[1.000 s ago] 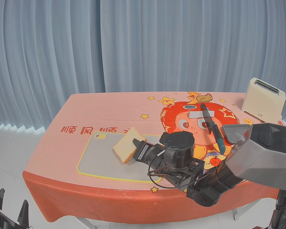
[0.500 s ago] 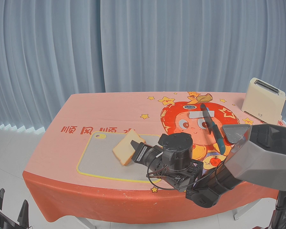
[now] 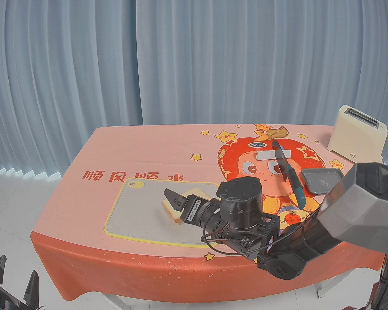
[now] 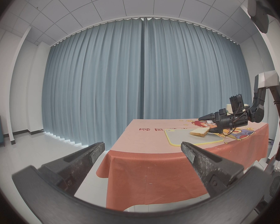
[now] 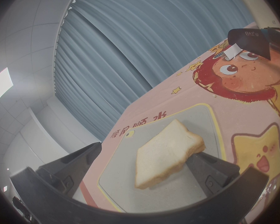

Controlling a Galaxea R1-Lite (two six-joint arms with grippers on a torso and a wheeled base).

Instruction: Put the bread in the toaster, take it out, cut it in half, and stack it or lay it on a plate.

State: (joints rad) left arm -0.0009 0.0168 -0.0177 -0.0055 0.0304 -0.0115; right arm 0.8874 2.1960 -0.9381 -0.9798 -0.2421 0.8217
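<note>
A slice of white bread [image 3: 171, 209] [image 5: 166, 154] is tilted over the grey, yellow-rimmed cutting board [image 3: 133, 212] [image 5: 121, 178] at the table's front. My right gripper [image 3: 174, 201] [image 5: 146, 153] hovers low over the board, open, with the slice between its spread fingers and one finger under the slice's edge. The cream toaster [image 3: 358, 136] stands at the table's far right corner. A knife with a teal handle [image 3: 289, 173] lies right of the board, and beside it a small grey plate [image 3: 321, 179]. My left gripper [image 3: 15, 276] [image 4: 142, 145] hangs open and empty, below and left of the table.
An orange cartoon tablecloth [image 3: 129, 151] covers the table; its left and back areas are bare. Blue curtains close off the back. From the left wrist view the bread [image 4: 199, 131], board [image 4: 180, 136] and right gripper [image 4: 205, 118] show far off.
The bread, held tilted above the board by my right gripper, has been let go, still tilted with one edge on a finger. The right gripper lowered, shifted left and opened. The left arm stayed still.
</note>
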